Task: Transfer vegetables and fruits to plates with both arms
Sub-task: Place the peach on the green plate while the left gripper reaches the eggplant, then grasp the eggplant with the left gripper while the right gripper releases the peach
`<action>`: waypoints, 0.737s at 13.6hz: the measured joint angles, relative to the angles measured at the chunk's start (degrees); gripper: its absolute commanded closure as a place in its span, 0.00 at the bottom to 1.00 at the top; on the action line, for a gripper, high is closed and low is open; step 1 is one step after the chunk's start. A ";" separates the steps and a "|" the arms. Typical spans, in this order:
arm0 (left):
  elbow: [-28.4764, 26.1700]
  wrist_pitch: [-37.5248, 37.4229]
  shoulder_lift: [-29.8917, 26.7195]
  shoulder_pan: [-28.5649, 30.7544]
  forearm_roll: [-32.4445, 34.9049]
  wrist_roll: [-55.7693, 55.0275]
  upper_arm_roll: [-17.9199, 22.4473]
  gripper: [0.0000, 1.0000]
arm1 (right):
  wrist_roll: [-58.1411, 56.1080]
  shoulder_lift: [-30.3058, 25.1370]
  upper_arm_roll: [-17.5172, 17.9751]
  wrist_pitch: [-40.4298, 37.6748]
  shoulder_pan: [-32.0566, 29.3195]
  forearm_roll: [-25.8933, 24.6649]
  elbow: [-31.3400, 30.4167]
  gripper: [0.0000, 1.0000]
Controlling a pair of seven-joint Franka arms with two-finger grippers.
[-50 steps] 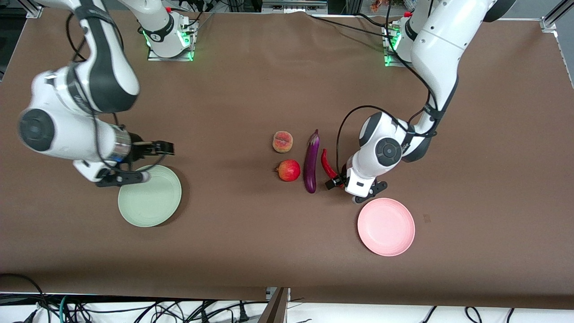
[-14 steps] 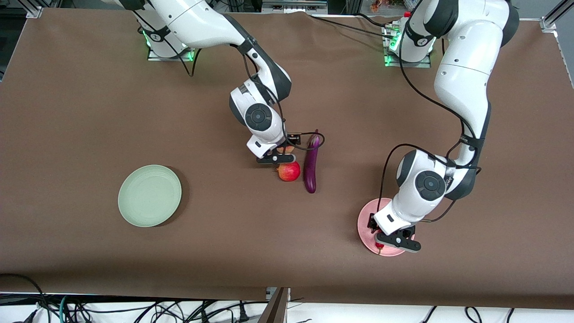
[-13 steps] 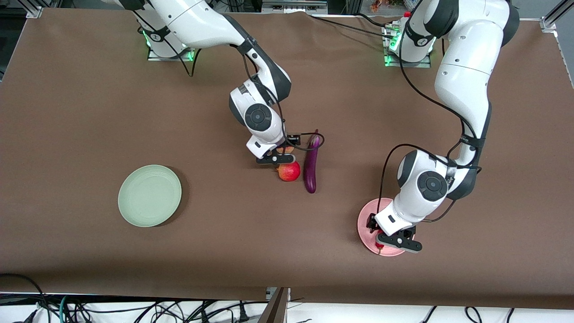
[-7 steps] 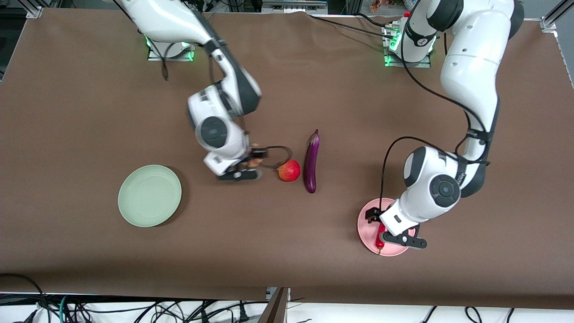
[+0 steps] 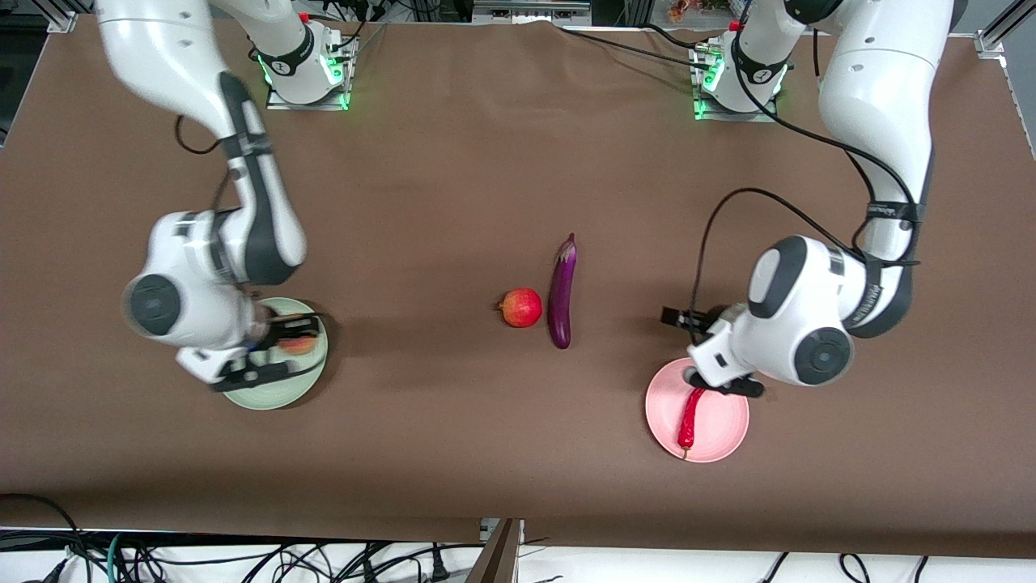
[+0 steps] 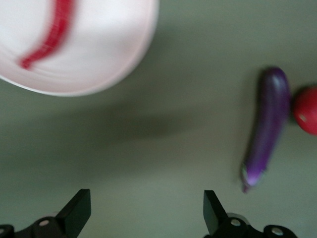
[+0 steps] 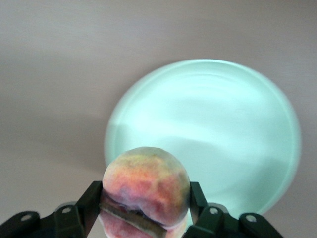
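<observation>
right hand (image 7: 143,210): closed on the peach (image 7: 146,186), one finger on each side of it; held over the green plate (image 7: 237,148). in the front view the peach (image 5: 298,346) shows above the plate's (image 5: 279,393) inner area, at the right arm's end of the surface (image 5: 453,162).
left hand (image 6: 143,210): fingers spread wide, holding nothing; up in the air over bare surface beside the pink plate (image 6: 109,54). in the front view the hand (image 5: 712,385) is at the plate's rim (image 5: 660,421), on the side farther from the front camera.
chili pepper (image 5: 690,414): lies on the pink plate, free of the hand, its long axis running toward the front camera. wrist view shows it (image 6: 49,29) as a red streak on the plate.
eggplant (image 5: 562,293): on the surface near its middle, stem cap pointing toward the arm bases. also seen from the left wrist (image 6: 267,124).
pomegranate (image 5: 522,308): just beside the eggplant, toward the right arm's end; whether they touch cannot be told. partly in the left wrist view (image 6: 306,110).
plates: well apart, one toward each arm's end of the surface, both nearer the front camera than the eggplant's stem.
</observation>
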 measured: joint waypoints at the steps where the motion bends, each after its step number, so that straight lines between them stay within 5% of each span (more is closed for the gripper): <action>1: -1.57 -0.01 -0.79 -0.65 0.00 -0.39 -1.79 0.00 | -2.51 0.65 0.03 1.30 -1.74 -0.03 -0.03 0.85; 8: -19.77 23.36 -6.18 -10.49 1.76 -4.64 -4.09 0.00 | -6.70 5.24 0.08 8.42 -4.43 -0.54 -0.20 0.82; 9: -22.30 27.86 -6.14 -11.14 1.85 -5.49 -4.06 0.00 | -7.05 5.46 0.08 8.46 -4.64 -0.54 -0.23 0.58; 10: -24.85 32.34 -6.10 -11.56 1.86 -5.80 -4.05 0.00 | -7.28 5.61 0.07 8.46 -4.87 -0.55 -0.34 0.07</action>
